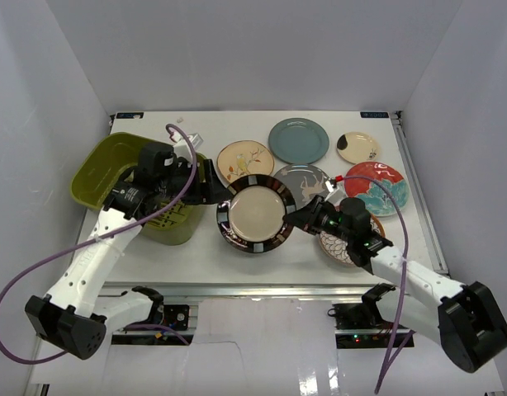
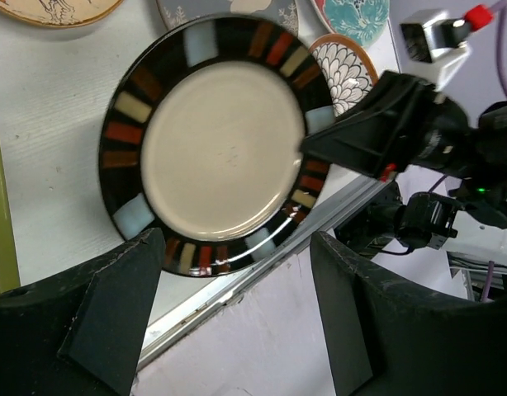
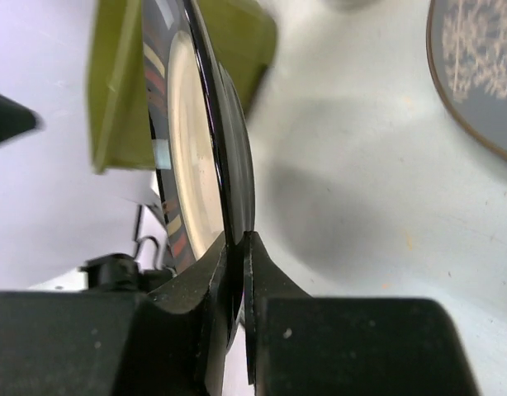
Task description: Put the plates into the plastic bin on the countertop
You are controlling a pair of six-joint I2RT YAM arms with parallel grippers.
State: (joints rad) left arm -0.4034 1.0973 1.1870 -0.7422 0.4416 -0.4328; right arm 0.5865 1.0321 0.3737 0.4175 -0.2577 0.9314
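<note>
Black-rimmed and tan at its centre, the plate (image 1: 255, 216) appears raised off the white surface (image 1: 204, 256), pinched at its right rim by my right hand (image 1: 296, 219), which is closed tight on the edge. I read the rim grip as the only workable hold on a flat dish: it leaves the opposite edge free. My left hand (image 1: 210, 186) waits there with its fingers (image 2: 121, 305) spread wide and nothing between them, seemingly ready to take the plate over. The olive plastic bin (image 1: 97, 169) sits just behind that arm, at the left of the surface. It is within the left arm's reach rather than the right's, which would explain a hand-over.

The overhead view gives the layout, with the grey antler plate (image 1: 307, 180) and the petal-pattern plate (image 1: 336, 243) lying flat near the right arm. The left wrist view shows the plate's full face and the open jaws framing it. Only the right wrist view shows the plate edge-on — a thin rim seated between the closed fingertips.
</note>
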